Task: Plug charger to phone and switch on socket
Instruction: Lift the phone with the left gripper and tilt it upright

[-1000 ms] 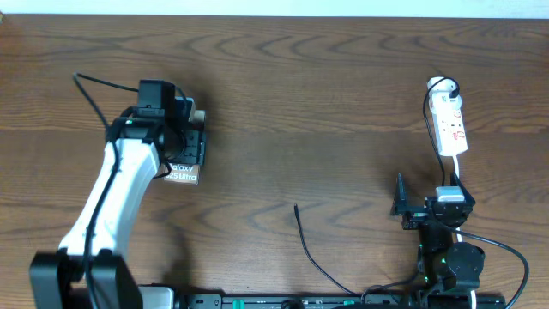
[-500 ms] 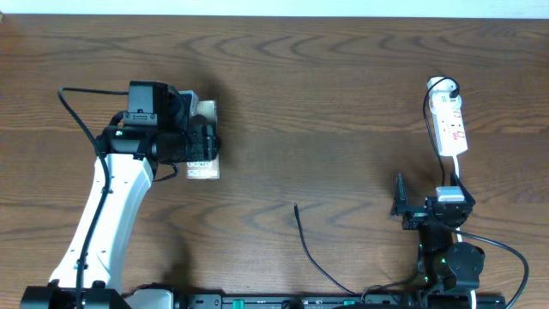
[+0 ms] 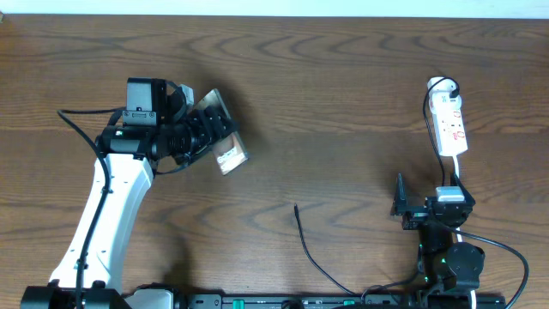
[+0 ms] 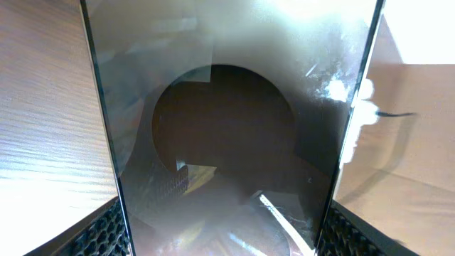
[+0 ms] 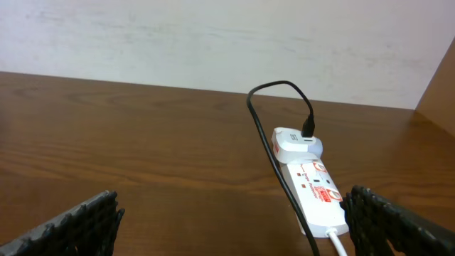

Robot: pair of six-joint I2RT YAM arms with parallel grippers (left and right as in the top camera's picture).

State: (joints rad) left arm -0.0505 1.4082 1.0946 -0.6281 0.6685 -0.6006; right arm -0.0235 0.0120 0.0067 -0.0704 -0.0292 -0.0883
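Upper left of the overhead view: the left hand (image 3: 196, 137) is clamped on the phone (image 3: 219, 130), jaws pressed against its two long edges. The phone sits at a slant, its white-lettered end pointing toward the lower right and sticking out beyond the hand. I cannot tell whether that far end touches the desk (image 3: 326, 77).

In the left wrist view the phone (image 4: 227, 128) fills the whole middle of the frame, glossy and dark, with the textured finger pads (image 4: 106, 231) snug against its sides at the bottom corners.

The charger (image 3: 313, 249) lies loose on the desk at lower centre. Its thin black cable runs up from the bottom edge and ends in the plug tip (image 3: 296, 207), which is well apart from the phone.

On the right side, the socket (image 3: 450, 124) lies lengthwise near the right edge, with its white cord (image 3: 460, 167) leading down toward the right arm. The right hand (image 3: 401, 204) hovers at lower right, just below the socket, with its jaws spread wide and nothing between them.

The right wrist view confirms it, with bare desk between the fingers (image 5: 78, 224). Ahead lies the socket (image 5: 316, 188), with a white adapter (image 5: 295, 144) plugged in at its far end and the black charger (image 5: 274, 153) cable looping out of it.
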